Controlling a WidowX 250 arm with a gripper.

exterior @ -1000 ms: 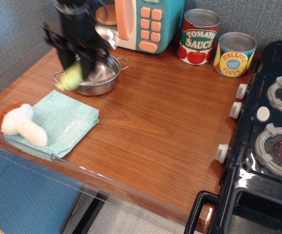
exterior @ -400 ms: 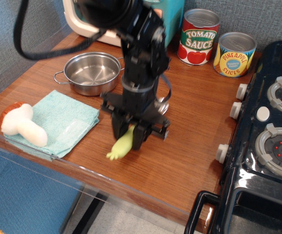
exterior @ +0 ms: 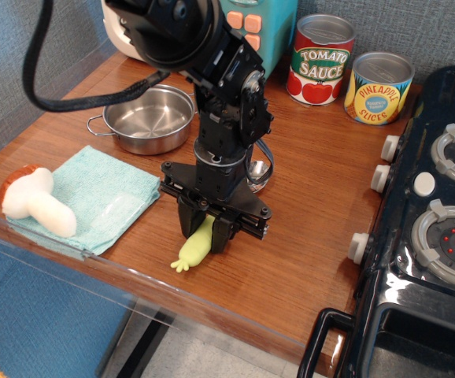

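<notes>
- Down it comes: compared with a moment ago, the yellow-green toy vegetable point(exterior: 194, 247) sits lower and nearer the table's front edge, its frilly tip now looking to touch the wood, and the arm above it has sunk a little too.
- A second back that same toy was up over the steel pot point(exterior: 149, 118) at the rear left; now it is well apart from the pot, out on the open wood.
- Black gripper point(exterior: 208, 228) points straight down, its two fingers closed around the toy's upper end, with the lower end poking out toward the front left.
- Whether the toy's full weight is on the table or still carried, I cannot tell from this angle.
- Just left of the toy lies a teal cloth point(exterior: 101, 193), close but apart from it.
- On the cloth's far left corner rests a plush mushroom point(exterior: 31, 201), white stem, brown cap.
- Wooden table point(exterior: 306, 228) stretches right to a black toy stove point(exterior: 440, 213) with knobs along its edge.
- At the back stand a tomato sauce can point(exterior: 320, 59) and a pineapple can point(exterior: 379, 87), side by side, next to a teal toy microwave point(exterior: 251, 35) partly hidden by the arm.
</notes>
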